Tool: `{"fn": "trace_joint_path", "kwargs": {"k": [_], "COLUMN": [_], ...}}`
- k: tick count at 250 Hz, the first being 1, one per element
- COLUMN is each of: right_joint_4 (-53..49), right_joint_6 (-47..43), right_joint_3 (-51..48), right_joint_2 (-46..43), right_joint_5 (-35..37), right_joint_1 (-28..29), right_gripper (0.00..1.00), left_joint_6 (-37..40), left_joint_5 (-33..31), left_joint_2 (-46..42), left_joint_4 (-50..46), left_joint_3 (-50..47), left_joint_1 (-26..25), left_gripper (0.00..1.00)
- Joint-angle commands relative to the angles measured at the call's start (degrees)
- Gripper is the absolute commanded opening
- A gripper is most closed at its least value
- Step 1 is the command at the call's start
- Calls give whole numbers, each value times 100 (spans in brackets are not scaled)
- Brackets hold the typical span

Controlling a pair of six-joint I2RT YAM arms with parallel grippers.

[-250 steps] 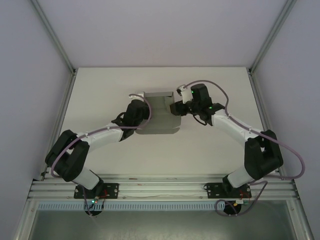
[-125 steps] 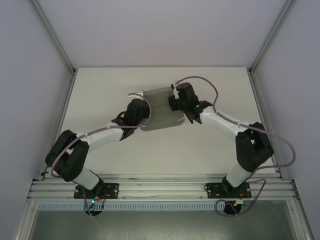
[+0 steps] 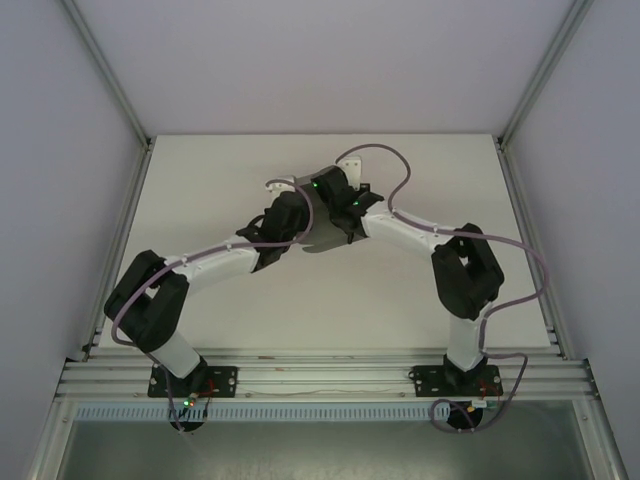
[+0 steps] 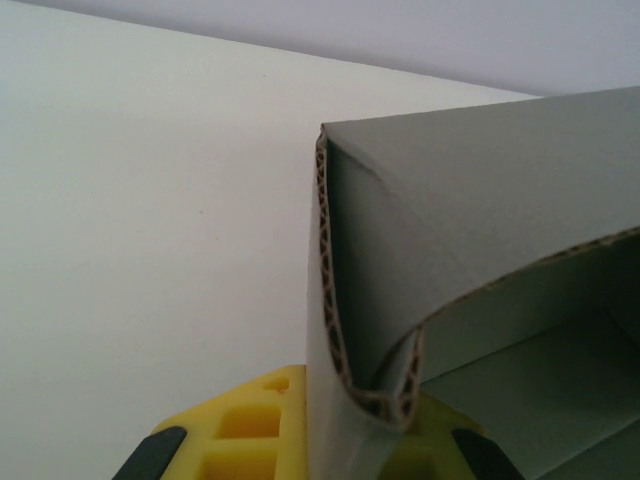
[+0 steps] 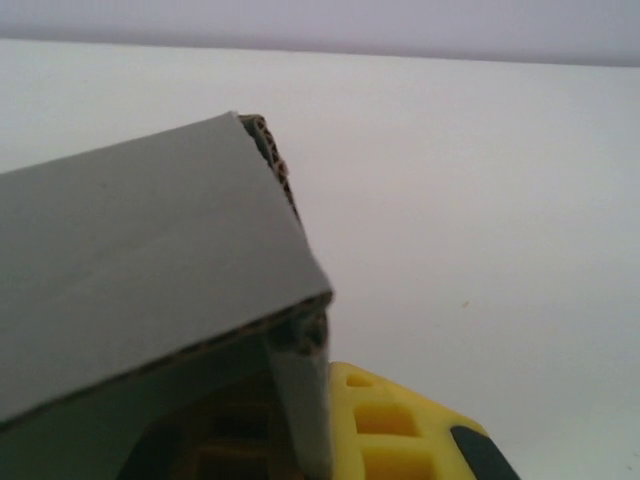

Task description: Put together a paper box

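Grey corrugated cardboard box, partly folded: located at the far middle of the white counter, between the two arms. Left claw: closed narrow, pinching a curled wall edge of the box. Right claw: closed narrow on a wall below a folded corner.

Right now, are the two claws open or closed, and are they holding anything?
Left claw: closed, pinching an edge of the paper box.
Right claw: closed, pinching another edge of the paper box.
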Motion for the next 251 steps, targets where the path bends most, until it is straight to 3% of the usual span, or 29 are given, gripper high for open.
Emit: {"fn": "trace_joint_path", "kwargs": {"k": [1, 19, 41, 59, 82, 115, 146, 204, 234, 251], "right_joint_4": [-767, -71, 1268, 2435, 3059, 2824, 2644, 2295, 2235, 2212], "right_joint_6": [451, -5, -637, -1020, -1222, -1371, -1533, -1582, -1609, -1599], "right_joint_3": [-19, -357, -1197, -1960, -2435, -2537, -2635, -2596, -2584, -2584], "right_joint_2": [75, -168, -776, -1261, -1679, -2037, -2256, -2410, -2438, -2495], "right_joint_5": [2852, 1972, -463, -2481, -3727, -4185, -4605, -4530, -4543, -4591], "right_joint_1": [-712, -722, -805, -917, -986, -1049, -1117, -1136, -1140, -1140], "right_gripper": [0, 0, 0, 19, 29, 45, 52, 62, 78, 99], "left_joint_6": [-383, -313, -142, -39, 67, 195, 237, 279, 321, 392], "left_joint_5": [-954, -737, -509, -322, -86, 153, 210, 270, 257, 242], "left_joint_2": [-218, -180, -129, -151, -237, -297, -303, -360, -346, -338], "left_joint_4": [-684, -533, -416, -267, -23, 77, 72, 85, 63, 82], "left_joint_3": [-79, -62, -11, -43, -156, -220, -230, -266, -247, -236], "left_joint_1": [141, 143, 141, 136, 141, 140, 132, 123, 128, 123], "left_gripper": [0, 0, 0, 0, 0, 0, 0, 0, 0, 0]}}
